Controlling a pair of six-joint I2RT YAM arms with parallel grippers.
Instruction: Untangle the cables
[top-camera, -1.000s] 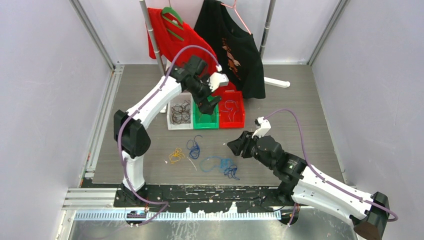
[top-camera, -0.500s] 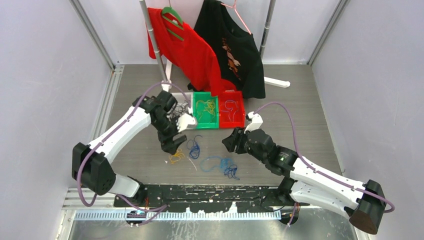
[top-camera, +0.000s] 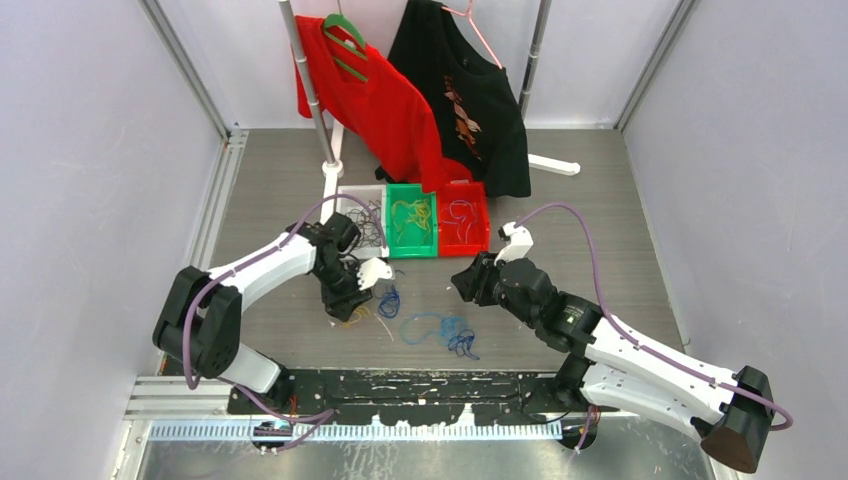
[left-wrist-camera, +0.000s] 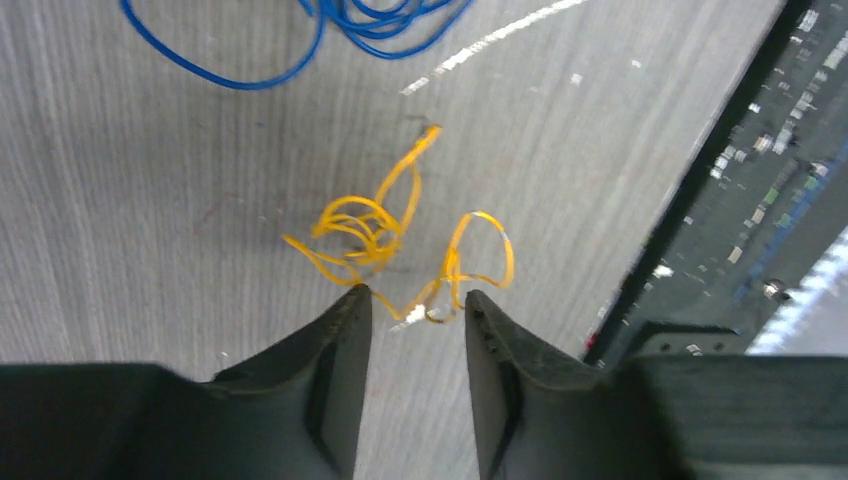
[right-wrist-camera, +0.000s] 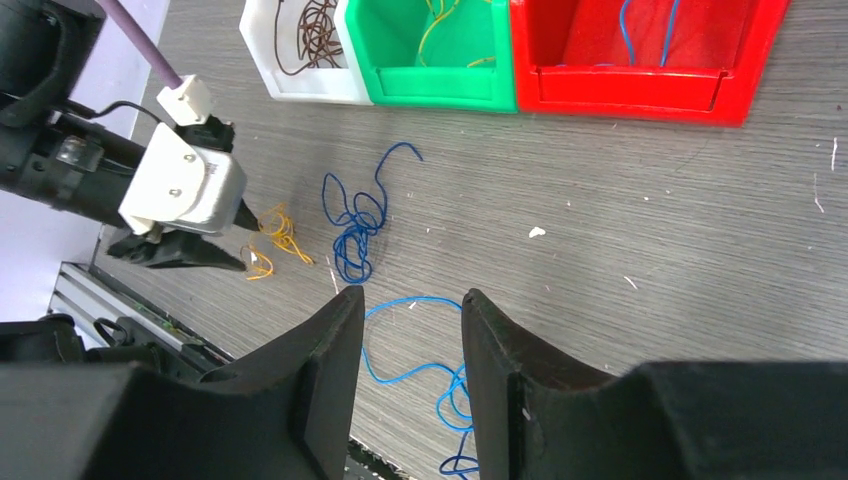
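Looking beyond the right jaws: three open plastic bins side by side, walls touching. Dark brownish strands in the white bin (right-wrist-camera: 300, 88), yellow strands in the green bin (right-wrist-camera: 440, 88), blue strands in the red bin (right-wrist-camera: 630, 95).

Close over the surface (left-wrist-camera: 150, 200), the left jaws parted with a clear gap, pinching nothing yet. Tail end of the yellow cable (left-wrist-camera: 370, 230) right between their tips, its loops just ahead. Farther ahead of them, and well in front of the right jaws, the small blue cable (right-wrist-camera: 352, 225).

Held higher, the right jaws parted and empty, with the larger blue cable (top-camera: 445, 332) under and just beyond their tips.

All cables thin, glossy wire in loose springy curls. Surface grey, matte, finely straight-grained. Bins hard, rectangular, smooth-walled.
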